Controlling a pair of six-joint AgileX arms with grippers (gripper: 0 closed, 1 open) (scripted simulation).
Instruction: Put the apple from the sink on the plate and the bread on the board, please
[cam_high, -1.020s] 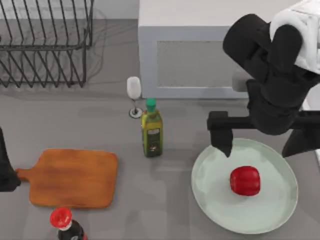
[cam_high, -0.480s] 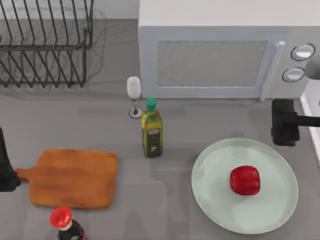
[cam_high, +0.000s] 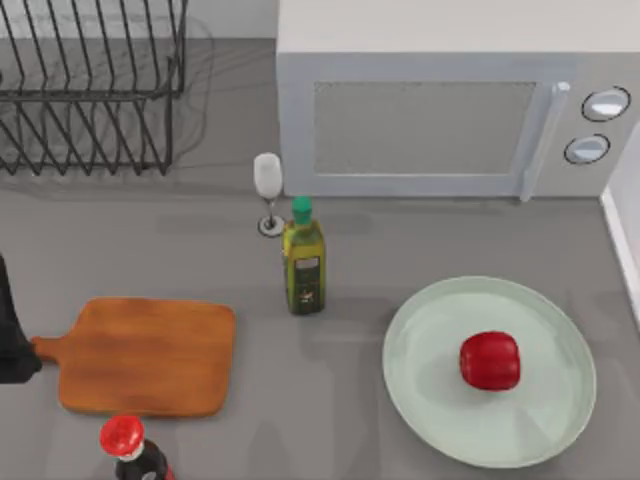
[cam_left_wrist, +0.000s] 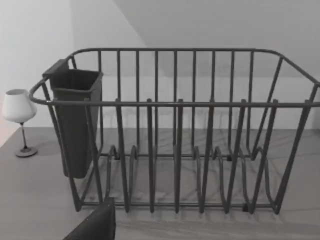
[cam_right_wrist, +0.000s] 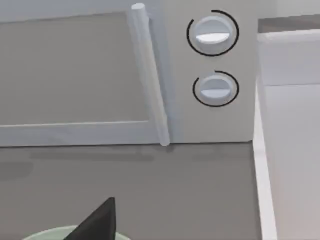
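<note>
The red apple (cam_high: 490, 361) lies on the pale green plate (cam_high: 420, 350), a little right of its middle, with nothing touching it. The wooden board (cam_high: 145, 355) lies bare at the front left, handle pointing left. The bread is out of view. The sink's white rim (cam_high: 622, 235) runs along the right edge of the table. My left arm (cam_high: 10, 330) is parked at the left edge, beside the board's handle. A dark tip of my right gripper (cam_right_wrist: 97, 222) shows in the right wrist view, just above the plate's rim (cam_right_wrist: 45, 235), facing the microwave (cam_right_wrist: 75, 70).
An olive oil bottle (cam_high: 303, 258) and a wine glass (cam_high: 267, 190) stand between board and plate. The microwave (cam_high: 440, 110) fills the back, a wire dish rack (cam_high: 90, 90) the back left. A red-capped dark bottle (cam_high: 128, 445) stands at the front left.
My right arm has drawn back from above the plate to the right and left the top view. The apple stays on the plate. The left arm has not moved.
</note>
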